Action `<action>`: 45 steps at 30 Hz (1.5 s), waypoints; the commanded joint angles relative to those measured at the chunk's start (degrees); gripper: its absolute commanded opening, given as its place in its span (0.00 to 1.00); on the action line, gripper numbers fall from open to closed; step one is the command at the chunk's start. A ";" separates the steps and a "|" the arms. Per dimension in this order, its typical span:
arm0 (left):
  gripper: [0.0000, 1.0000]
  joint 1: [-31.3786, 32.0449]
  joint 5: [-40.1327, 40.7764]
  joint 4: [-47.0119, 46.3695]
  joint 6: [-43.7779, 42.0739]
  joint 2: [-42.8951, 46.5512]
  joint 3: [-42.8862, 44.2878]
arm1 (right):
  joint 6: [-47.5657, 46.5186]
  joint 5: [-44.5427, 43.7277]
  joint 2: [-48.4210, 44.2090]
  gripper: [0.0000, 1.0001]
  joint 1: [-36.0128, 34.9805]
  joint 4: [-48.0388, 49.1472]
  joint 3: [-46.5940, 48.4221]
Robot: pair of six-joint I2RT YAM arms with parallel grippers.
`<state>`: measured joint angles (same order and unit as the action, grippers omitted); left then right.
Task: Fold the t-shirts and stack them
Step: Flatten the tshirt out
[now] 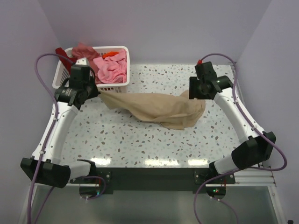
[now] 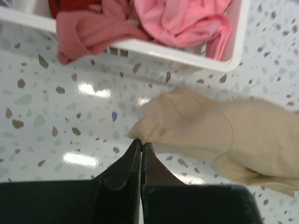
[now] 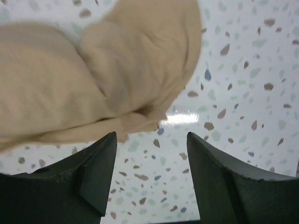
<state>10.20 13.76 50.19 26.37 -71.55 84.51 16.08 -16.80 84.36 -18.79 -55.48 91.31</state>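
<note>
A tan t-shirt (image 1: 161,109) stretches above the middle of the speckled table, its left end held up in the air. My left gripper (image 1: 97,91) is shut on its left corner, seen in the left wrist view (image 2: 140,140) pinching the tan cloth (image 2: 196,126). My right gripper (image 1: 196,93) is open and empty just above the shirt's right end; in the right wrist view (image 3: 150,140) the tan shirt (image 3: 93,74) is just beyond the open fingers. Pink (image 1: 112,69), salmon (image 1: 84,50) and orange (image 1: 109,54) shirts fill the basket.
A white slatted basket (image 1: 114,87) stands at the table's back left, close behind my left gripper; it shows in the left wrist view (image 2: 187,55) with a salmon shirt (image 2: 88,32) hanging over its rim. Purple walls enclose the table.
</note>
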 commanded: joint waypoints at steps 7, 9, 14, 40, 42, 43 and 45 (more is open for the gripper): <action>0.00 -0.44 -4.09 -5.63 -0.18 1.06 -14.19 | 7.65 5.71 -4.90 0.66 0.15 3.80 -20.63; 0.00 -0.44 -4.53 -5.90 -0.27 0.71 -14.72 | 8.44 7.47 -4.38 0.66 0.24 5.03 -22.83; 0.00 -0.44 -5.41 -6.07 -0.27 -0.34 -15.07 | 11.43 14.85 -2.62 0.66 0.15 9.60 -25.38; 0.00 -0.44 -4.36 -5.63 -0.62 -0.26 -16.31 | 15.13 11.53 10.74 0.60 0.07 21.12 -22.05; 0.00 -0.35 -4.09 -5.72 -0.62 -0.17 -16.39 | 15.13 10.91 11.35 0.58 0.15 21.47 -22.14; 0.00 -0.44 -4.09 -5.72 -0.53 -0.17 -16.39 | 15.13 10.65 11.53 0.56 0.15 21.73 -22.22; 0.00 -0.44 -4.09 -5.72 -0.53 -0.26 -16.39 | 15.13 10.64 12.23 0.53 0.15 22.00 -22.14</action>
<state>10.13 9.15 46.30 26.35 -72.16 67.59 30.39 -4.01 95.50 -18.74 -35.29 67.18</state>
